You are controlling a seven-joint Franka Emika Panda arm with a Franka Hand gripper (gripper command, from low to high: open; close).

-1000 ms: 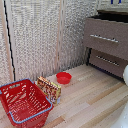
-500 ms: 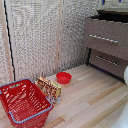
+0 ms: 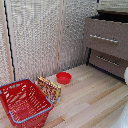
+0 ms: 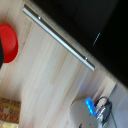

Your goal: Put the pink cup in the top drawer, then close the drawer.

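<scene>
The storage unit (image 3: 107, 42), a dark brown dresser with silver bar handles, stands at the exterior view's right. Its highest section (image 3: 112, 17) looks pulled open, with a dark gap along the top. The wrist view looks down on one long silver handle (image 4: 60, 37) on a dark drawer front (image 4: 100, 25) above the pale wood floor. A blurred grey-white part with a blue tip (image 4: 90, 106) shows in the wrist view; I cannot tell how the jaws stand. A white piece of the arm (image 3: 125, 75) shows at the exterior view's right edge. The pink recepticle is out of view.
A shallow red bowl (image 3: 63, 77) (image 4: 7, 42) lies on the floor before the slatted wall. A patterned box (image 3: 49, 89) leans beside a red basket (image 3: 22, 102) at the exterior view's lower left.
</scene>
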